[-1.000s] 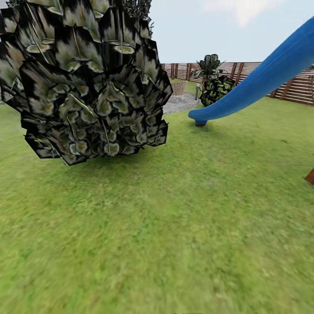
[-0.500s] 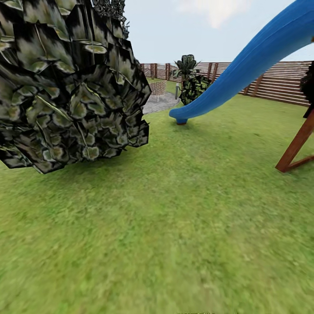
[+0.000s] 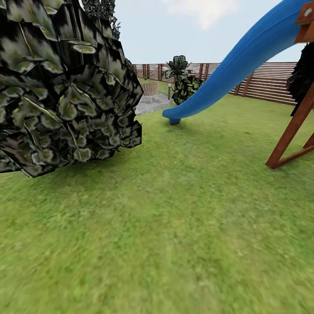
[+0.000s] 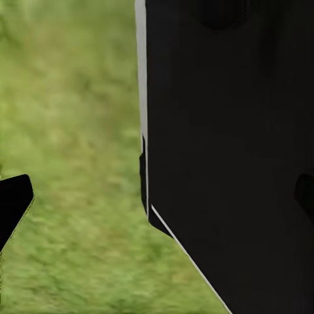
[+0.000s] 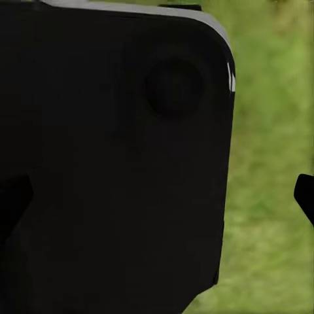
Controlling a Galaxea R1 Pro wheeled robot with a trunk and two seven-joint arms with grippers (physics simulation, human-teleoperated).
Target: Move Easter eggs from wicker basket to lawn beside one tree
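No eggs, no basket in sight | lawn (image 3: 174, 226) covers the lower frame, dark bush (image 3: 65, 87) upper left, blue slide (image 3: 235, 74) upper right | can't tell either gripper's state, black bodywork blocks both wrist cams | guessing eggs are light, smooth, slippery: pinch gently round the middle

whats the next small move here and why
Probably keep turning and driving across the lawn to search: the head view offers a dark leafy canopy, a blue slide and a fence, but no basket or eggs to reach for.
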